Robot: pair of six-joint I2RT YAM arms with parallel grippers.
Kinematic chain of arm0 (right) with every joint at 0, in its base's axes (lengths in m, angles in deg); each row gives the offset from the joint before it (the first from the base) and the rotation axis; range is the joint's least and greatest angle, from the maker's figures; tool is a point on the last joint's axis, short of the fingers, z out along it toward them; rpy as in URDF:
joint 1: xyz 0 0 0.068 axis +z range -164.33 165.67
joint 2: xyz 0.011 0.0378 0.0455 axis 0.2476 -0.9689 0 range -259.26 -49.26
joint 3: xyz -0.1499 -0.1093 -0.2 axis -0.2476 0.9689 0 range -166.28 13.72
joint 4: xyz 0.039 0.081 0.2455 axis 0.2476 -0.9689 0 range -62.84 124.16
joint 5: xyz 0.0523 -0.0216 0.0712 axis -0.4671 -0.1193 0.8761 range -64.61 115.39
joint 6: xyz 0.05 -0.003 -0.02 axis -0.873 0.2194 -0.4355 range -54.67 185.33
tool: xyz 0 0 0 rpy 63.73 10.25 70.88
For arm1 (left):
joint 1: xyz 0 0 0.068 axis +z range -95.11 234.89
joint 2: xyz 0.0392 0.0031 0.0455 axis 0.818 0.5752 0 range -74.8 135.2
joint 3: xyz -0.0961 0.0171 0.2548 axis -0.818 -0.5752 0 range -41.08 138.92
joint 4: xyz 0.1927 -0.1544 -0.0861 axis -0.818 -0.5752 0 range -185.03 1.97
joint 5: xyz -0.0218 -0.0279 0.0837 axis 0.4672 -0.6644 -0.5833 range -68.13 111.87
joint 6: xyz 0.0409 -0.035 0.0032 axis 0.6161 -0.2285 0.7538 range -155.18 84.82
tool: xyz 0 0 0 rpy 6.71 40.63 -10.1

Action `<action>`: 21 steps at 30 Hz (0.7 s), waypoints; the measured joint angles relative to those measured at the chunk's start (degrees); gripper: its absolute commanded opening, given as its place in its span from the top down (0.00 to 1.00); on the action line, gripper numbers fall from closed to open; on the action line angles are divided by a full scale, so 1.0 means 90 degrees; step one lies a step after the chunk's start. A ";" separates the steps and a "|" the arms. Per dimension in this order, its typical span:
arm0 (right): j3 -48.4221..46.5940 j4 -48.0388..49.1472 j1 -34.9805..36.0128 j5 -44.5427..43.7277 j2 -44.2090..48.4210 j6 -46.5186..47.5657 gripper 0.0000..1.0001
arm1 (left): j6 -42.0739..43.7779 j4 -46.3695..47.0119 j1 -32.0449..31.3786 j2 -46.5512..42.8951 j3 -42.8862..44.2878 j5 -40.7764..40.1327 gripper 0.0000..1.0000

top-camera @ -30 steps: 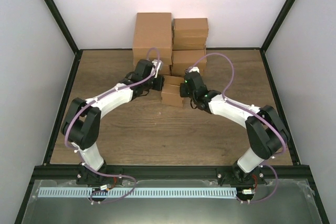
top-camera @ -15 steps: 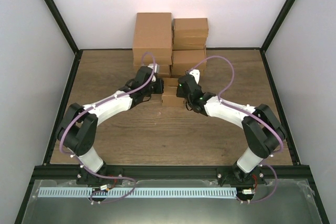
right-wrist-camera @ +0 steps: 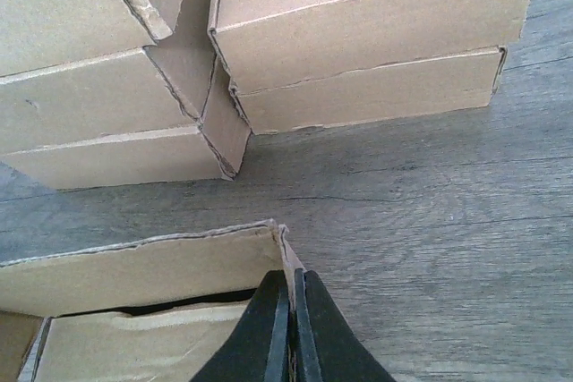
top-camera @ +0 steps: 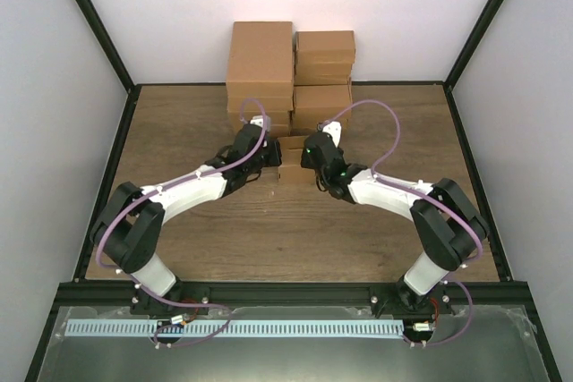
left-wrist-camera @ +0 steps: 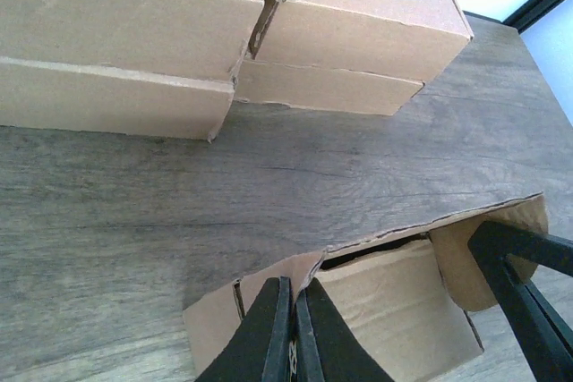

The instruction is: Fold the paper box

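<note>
A small brown paper box [top-camera: 291, 158] lies on the wooden table between my two grippers, close in front of the stacked boxes. In the left wrist view the box [left-wrist-camera: 394, 310] is half folded, with a raised far wall and a rounded flap at the right. My left gripper [left-wrist-camera: 294, 297] is shut on the box's left side wall. My right gripper [right-wrist-camera: 293, 288] is shut on the box's right side wall [right-wrist-camera: 291, 257] at its far corner. From above the left gripper [top-camera: 267, 157] and right gripper [top-camera: 309, 154] flank the box.
Stacks of finished brown cardboard boxes [top-camera: 291, 69] stand against the back wall, just beyond the held box; they fill the upper part of both wrist views [left-wrist-camera: 233, 33] [right-wrist-camera: 358, 33]. Black frame rails [top-camera: 112, 167] edge the wooden table.
Both grippers have barely moved, the left one slightly toward me. Both arms reach about as far out as before.
</note>
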 measured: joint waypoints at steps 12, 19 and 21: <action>0.0221 0.0386 0.0010 0.0049 0.0056 0.0471 0.99 | -0.0719 -0.0282 -0.0083 -0.0034 0.0095 -0.0211 0.96; 0.0379 0.0529 0.0010 0.0177 0.0160 0.0811 0.99 | -0.1285 -0.0702 -0.0316 -0.0034 0.0279 -0.0712 0.96; 0.0393 0.0561 0.0010 0.0209 0.0163 0.0903 0.99 | -0.1428 -0.0877 -0.0362 0.0002 0.0384 -0.0840 0.96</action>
